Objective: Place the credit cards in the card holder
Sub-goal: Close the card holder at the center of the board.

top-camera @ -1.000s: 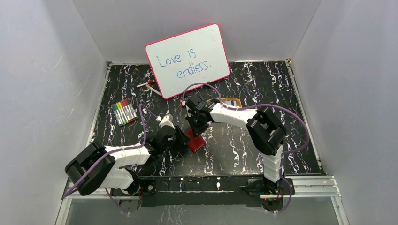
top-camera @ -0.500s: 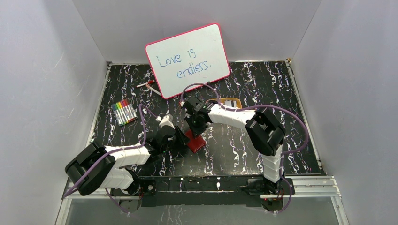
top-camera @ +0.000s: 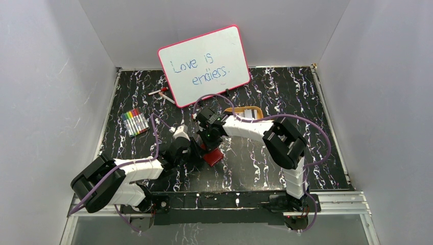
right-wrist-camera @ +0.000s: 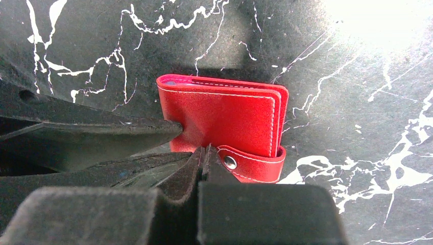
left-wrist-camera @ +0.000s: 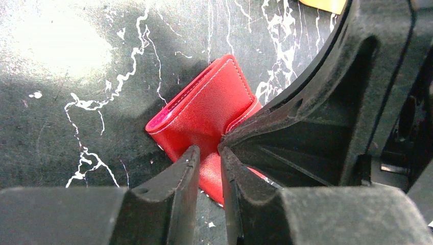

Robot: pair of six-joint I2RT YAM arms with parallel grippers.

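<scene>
Barely moved since a second ago: right tool [right-wrist-camera: 204, 153]. Left tool [left-wrist-camera: 208, 153] nearly together, tips straddling a corner of the small red leather folding card holder [left-wrist-camera: 204, 109] on the black marbled table [left-wrist-camera: 76, 127]; grip impossible to tell. Right tool pressed together, tips against the holder's snap tab [right-wrist-camera: 253, 163].

Robot lab cell, I'd say: plain grey walls [top-camera: 51, 102] boxing in black marbled bench [top-camera: 327, 127], my arms [top-camera: 135, 171] bolted to metal rail [top-camera: 230, 200].
</scene>
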